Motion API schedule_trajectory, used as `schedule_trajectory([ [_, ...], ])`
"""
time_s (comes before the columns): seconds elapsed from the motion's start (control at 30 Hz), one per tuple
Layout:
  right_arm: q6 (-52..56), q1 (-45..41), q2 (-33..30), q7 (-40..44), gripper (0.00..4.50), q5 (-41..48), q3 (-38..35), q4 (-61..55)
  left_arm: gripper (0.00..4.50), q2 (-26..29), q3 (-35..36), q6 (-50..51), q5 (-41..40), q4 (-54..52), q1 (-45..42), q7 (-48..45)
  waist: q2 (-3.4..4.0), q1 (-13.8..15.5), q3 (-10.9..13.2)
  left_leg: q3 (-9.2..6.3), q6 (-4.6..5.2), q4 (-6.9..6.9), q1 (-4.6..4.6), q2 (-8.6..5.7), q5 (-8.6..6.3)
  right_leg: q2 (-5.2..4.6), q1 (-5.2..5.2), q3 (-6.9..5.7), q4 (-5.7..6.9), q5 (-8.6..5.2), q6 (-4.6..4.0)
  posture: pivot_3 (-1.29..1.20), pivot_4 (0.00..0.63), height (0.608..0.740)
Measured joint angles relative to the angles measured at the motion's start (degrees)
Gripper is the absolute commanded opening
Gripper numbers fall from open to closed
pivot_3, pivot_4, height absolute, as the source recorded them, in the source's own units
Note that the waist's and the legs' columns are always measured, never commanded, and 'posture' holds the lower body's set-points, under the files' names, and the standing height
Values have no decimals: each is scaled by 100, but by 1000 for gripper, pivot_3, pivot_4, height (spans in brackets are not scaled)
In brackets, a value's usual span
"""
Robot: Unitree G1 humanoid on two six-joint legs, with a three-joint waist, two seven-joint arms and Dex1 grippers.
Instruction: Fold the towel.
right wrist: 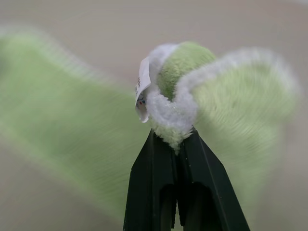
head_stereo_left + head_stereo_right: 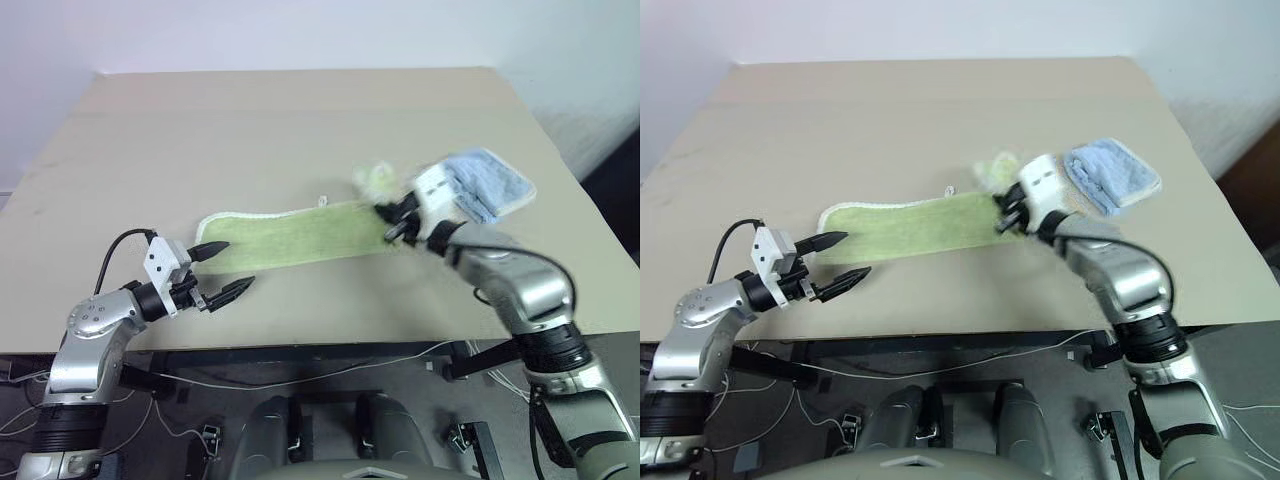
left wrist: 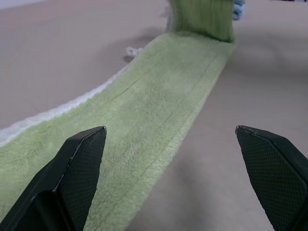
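Observation:
The light yellow-green towel (image 2: 290, 238) lies as a long strip across the middle of the table, with white edging along its far side and a small white loop (image 2: 322, 201). My right gripper (image 2: 392, 222) is shut on the towel's right end and holds that end lifted off the table; in the right wrist view the white-edged corner (image 1: 175, 110) with a small tag bunches above the closed fingers. My left gripper (image 2: 222, 268) stands open just off the towel's left end, one finger (image 3: 77, 168) over the cloth and the other over bare table.
A smaller light blue cloth (image 2: 490, 185) lies folded on the table right behind my right gripper. The beige table (image 2: 250, 120) has free room at the back and left. Its front edge runs just below my left gripper.

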Motion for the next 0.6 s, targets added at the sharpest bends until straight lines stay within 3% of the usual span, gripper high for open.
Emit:
schedule_trajectory([
  [0.13,-298,6,396,155,41,-613,417,391,4500,-36,-32,1,-1,-107,62,83,-1,1,0,0,-10,5,-8,-1,6,1,-5,-1,1,1,1,0,150,740],
  [0.3,-462,22,623,290,41,-955,398,582,4500,-37,-32,36,-9,-282,300,151,-1,-8,0,-1,-23,4,-9,1,10,1,-8,-2,1,1,1,0,150,740],
  [0.43,-454,78,779,477,996,-936,247,612,4500,-58,-30,113,-19,-446,507,250,-1,-8,0,-1,-17,3,-10,1,3,1,-10,-1,1,1,1,0,150,740],
  [0.6,-382,168,861,736,2757,-792,-122,389,4500,-147,24,235,-173,-630,656,382,-1,-8,0,-1,-18,3,-11,1,-2,-2,-11,-1,1,2,1,0,150,740],
])
